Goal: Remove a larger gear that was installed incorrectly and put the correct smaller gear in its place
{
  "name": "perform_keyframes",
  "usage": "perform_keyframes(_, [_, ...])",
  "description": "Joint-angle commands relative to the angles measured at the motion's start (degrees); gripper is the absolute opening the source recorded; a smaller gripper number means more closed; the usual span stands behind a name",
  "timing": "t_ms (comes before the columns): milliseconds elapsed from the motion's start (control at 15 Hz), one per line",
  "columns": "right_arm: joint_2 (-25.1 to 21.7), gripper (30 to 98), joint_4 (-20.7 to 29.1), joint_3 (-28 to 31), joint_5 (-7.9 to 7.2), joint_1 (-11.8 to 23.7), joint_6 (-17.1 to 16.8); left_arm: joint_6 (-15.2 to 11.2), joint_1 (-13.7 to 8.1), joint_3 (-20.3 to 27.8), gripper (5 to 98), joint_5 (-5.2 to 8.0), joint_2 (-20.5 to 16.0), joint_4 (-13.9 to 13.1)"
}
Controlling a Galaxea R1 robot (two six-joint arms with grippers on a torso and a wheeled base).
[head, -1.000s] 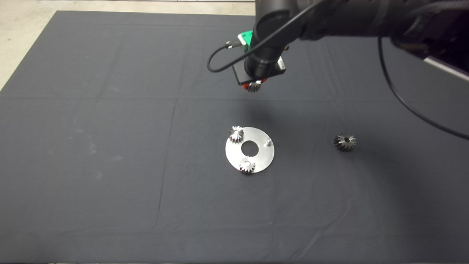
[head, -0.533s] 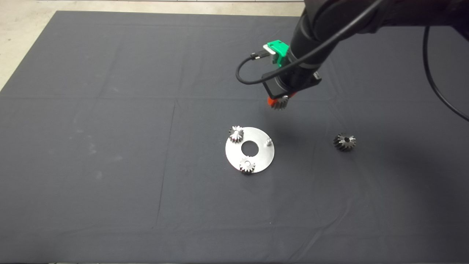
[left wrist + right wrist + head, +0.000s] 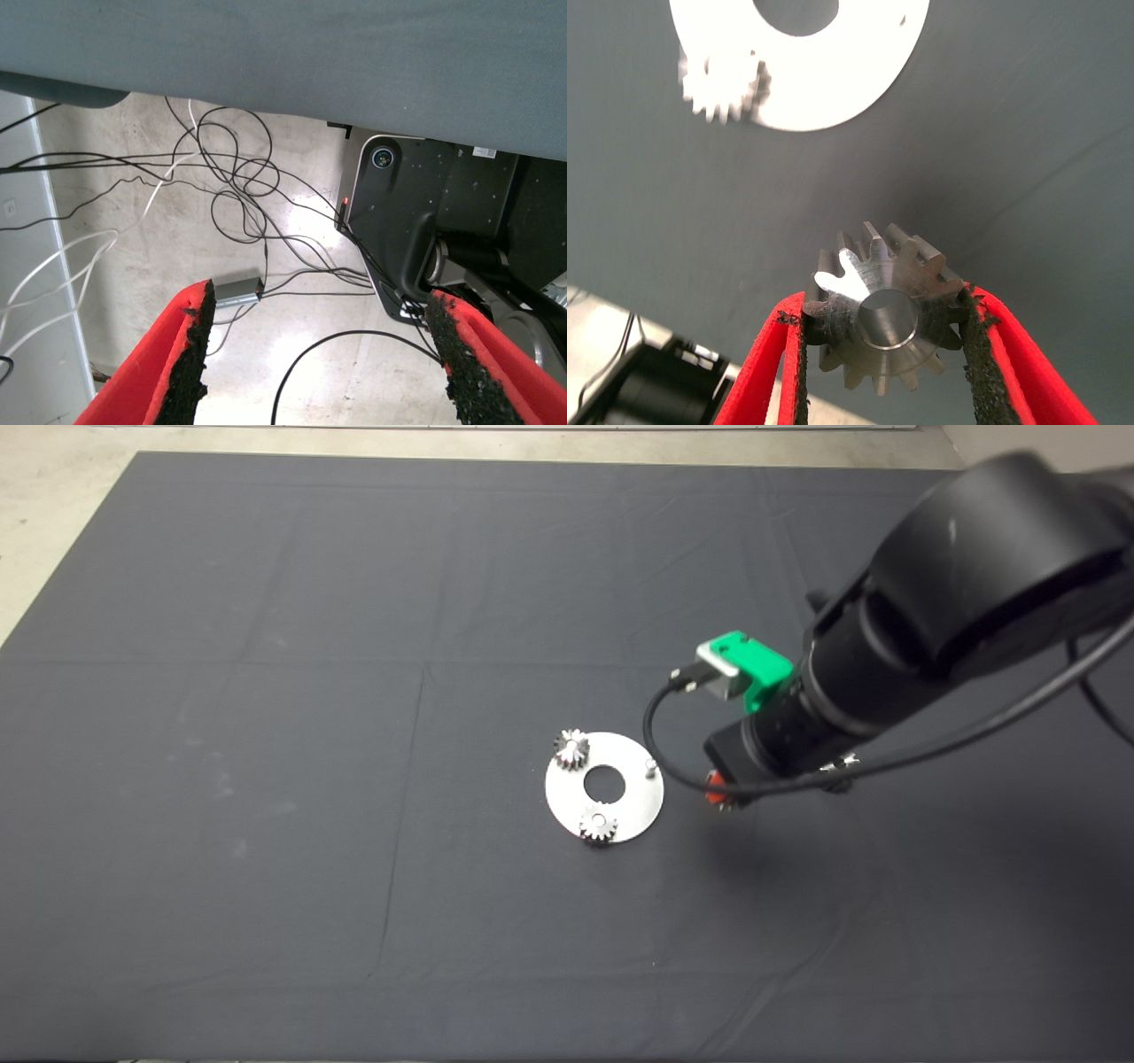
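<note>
My right gripper is shut on a smaller gear, a small steel gear with a centre bore, gripped by its sides. It hangs low over the mat just right of the round steel plate. The plate carries two other small gears and a bare pin. In the right wrist view the plate and one of its gears lie beyond the held gear. The larger gear is almost all hidden under my right arm; only a steel glint shows. My left gripper is open and parked off the mat.
The dark mat covers the table, with pale floor along the far edge. The left wrist view shows floor with loose cables and a black machine base.
My right gripper has carried the small gear from the far middle of the mat nearer and to the right, down beside the plate's right edge. The arm now covers the larger gear.
</note>
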Motion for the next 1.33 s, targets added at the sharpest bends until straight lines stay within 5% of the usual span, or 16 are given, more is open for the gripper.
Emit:
perform_keyframes(0, [-0.72, 35.2, -16.38, 8.09, -3.38, -2.51, 4.32, 0.21, 0.52, 0.85, 59.7, 0.27, -0.35, 0.52])
perform_keyframes(533, [-0.46, 35.1, -23.96, 7.45, -3.56, -4.59, 4.03, -0.06, 0.52, 0.76, 59.7, -1.08, -0.17, 2.72])
perform_keyframes(667, [-1.04, 35.1, -25.66, 6.28, -3.88, -6.03, 3.47, -0.32, 0.52, 0.85, 59.7, -2.25, -0.41, 3.24])
perform_keyframes(1267, [-0.11, 35.1, -27.41, -2.85, -3.91, -7.79, -2.27, -1.55, 0.52, 0.76, 59.7, -3.12, -0.26, 4.0])
